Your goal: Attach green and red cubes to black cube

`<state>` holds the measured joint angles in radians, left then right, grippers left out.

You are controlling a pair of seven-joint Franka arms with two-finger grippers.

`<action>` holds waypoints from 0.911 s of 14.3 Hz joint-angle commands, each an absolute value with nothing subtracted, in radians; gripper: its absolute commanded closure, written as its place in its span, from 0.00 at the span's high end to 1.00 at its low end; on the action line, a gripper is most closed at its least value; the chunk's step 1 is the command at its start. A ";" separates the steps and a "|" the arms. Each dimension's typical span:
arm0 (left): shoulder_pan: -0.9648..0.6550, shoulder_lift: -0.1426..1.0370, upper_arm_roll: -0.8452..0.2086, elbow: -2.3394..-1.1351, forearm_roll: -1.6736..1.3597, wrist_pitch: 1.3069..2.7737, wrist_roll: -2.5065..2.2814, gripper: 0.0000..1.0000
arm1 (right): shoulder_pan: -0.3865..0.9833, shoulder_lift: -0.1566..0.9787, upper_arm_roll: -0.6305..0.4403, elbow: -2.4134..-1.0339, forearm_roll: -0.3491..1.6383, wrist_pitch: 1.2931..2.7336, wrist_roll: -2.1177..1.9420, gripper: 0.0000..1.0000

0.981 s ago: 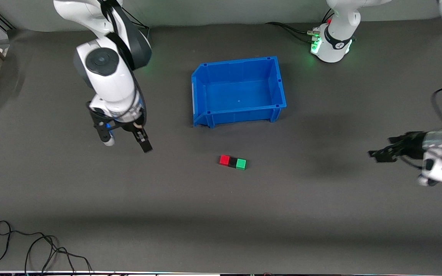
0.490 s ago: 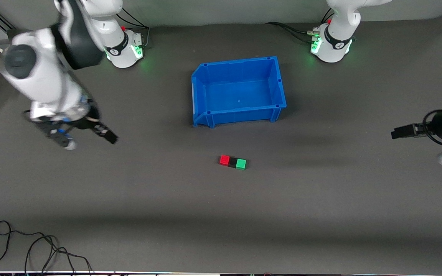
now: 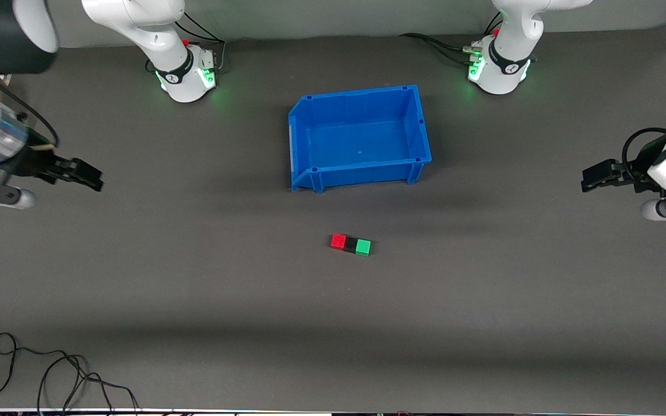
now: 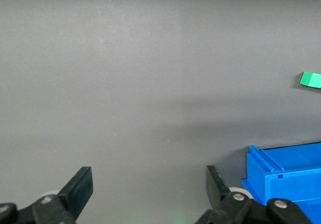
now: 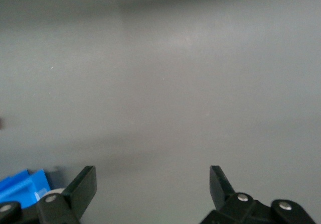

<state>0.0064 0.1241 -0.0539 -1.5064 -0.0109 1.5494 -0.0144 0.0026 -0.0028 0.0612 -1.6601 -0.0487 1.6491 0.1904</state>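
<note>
- Red cube (image 3: 339, 241), black cube (image 3: 350, 244) and green cube (image 3: 363, 247) sit touching in one short row on the dark table mat (image 3: 333, 323), black in the middle, a bit nearer the front camera than the blue bin (image 3: 359, 136). Looks to me like the attaching is already done, though from up here I can't really tell if they're locked together or just pressed side by side.
- What changed: both arms have pulled away over the last second. The right gripper (image 3: 87, 175) swung from near the row out over the right arm's end of the table, and the left gripper (image 3: 596, 176) backed off to its own end.
- The cubes haven't budged through all that, so the row holds without support.
- Both grippers are spread wide in their wrist views, left (image 4: 149, 188) and right (image 5: 153, 186), holding and touching nothing.
</note>
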 commanded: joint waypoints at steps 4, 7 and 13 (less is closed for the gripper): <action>0.002 -0.006 -0.048 -1.677 0.006 1.652 0.012 1.00 | 0.005 0.003 0.060 -1.585 0.004 1.611 0.071 1.00; 0.000 -0.003 -0.049 -1.651 0.006 1.635 0.014 1.00 | 0.009 0.003 0.008 -1.589 0.061 1.620 -0.020 1.00; 0.008 0.005 -0.046 -1.646 0.006 1.643 0.063 1.00 | 0.015 0.028 0.002 -1.572 0.064 1.617 -0.023 1.00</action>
<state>0.0074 0.0160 -0.0506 -1.6353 -0.0091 1.6277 0.0355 0.0077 0.0039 0.0105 -1.6066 0.0480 1.6299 0.0067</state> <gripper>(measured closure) 0.000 0.000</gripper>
